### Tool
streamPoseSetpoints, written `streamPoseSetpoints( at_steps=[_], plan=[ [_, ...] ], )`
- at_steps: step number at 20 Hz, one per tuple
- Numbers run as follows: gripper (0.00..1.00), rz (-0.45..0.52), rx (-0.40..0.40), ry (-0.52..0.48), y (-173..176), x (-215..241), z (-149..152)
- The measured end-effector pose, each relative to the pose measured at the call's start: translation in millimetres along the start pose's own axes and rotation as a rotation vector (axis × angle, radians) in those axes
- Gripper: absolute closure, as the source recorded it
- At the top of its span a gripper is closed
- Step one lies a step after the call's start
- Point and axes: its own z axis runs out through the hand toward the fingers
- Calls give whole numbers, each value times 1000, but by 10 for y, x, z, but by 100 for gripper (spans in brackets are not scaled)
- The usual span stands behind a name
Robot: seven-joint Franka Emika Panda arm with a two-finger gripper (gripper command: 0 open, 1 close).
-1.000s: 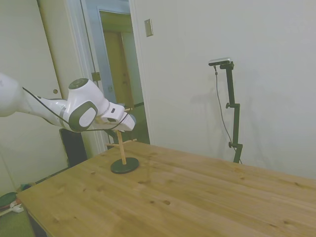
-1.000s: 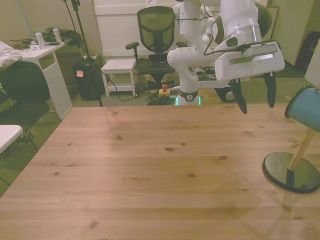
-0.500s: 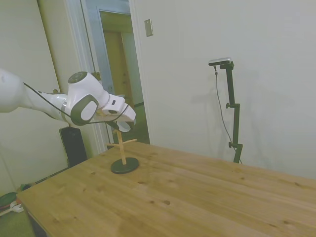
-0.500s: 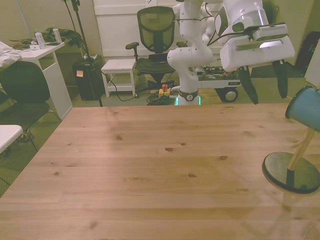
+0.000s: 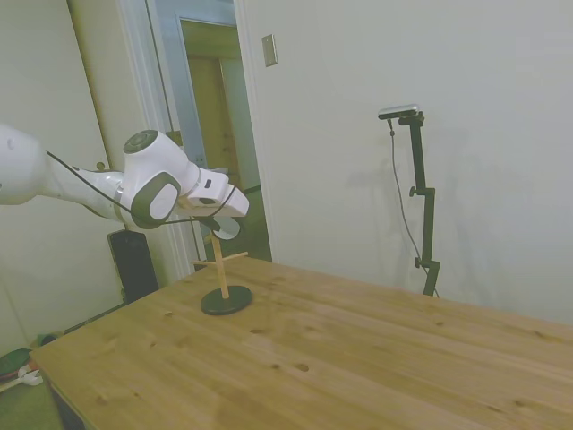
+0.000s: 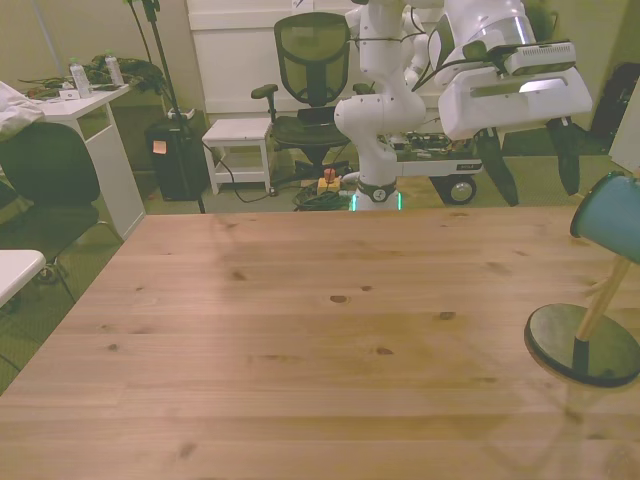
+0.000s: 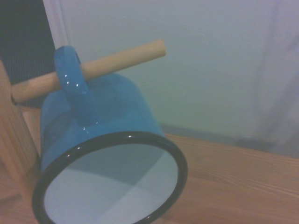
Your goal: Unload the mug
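the mug (image 7: 100, 154) hangs by its handle (image 7: 72, 84) on a wooden peg (image 7: 93, 67) of the mug tree (image 6: 585, 340), mouth tilted down and outward, at the front view's right edge, about 3 o'clock from the table's middle. it looks like thin enamelled metal: light, stiff, glossy and probably slippery, liable to chip if dropped rather than break. the best hold is likely across the rim or the body wall, one finger inside and one outside, then a slide along the peg until the handle clears its tip; the tree looks light enough to tip if pulled sideways.

the gripper (image 6: 528, 185) hovers near the mug, at its 10 o'clock in the front view, jaws wide apart and holding nothing.

the table (image 6: 300, 340) is flat bare wood with plenty of room to set the mug down. behind are a chair (image 6: 312, 60), a desk (image 6: 70, 110) and a doorway (image 5: 215, 107).
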Motion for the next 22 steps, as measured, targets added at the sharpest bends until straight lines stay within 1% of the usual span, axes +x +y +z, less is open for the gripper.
streamPoseSetpoints(
  at_steps=[3, 5, 10, 13, 15, 18, 22],
  plan=[
    [0, 7, 19, -12, 0, 2, 58],
    [0, -7, 60, -16, -19, 6, 89],
    [0, -71, 168, 8, -49, 9, 87],
    [0, -95, 214, 21, 14, 109, 76],
    [0, -103, 227, 25, 108, 196, 120],
    [0, -103, 224, 11, 216, 300, 260],
    [0, -121, 229, -4, 220, 359, 444]
  ],
)
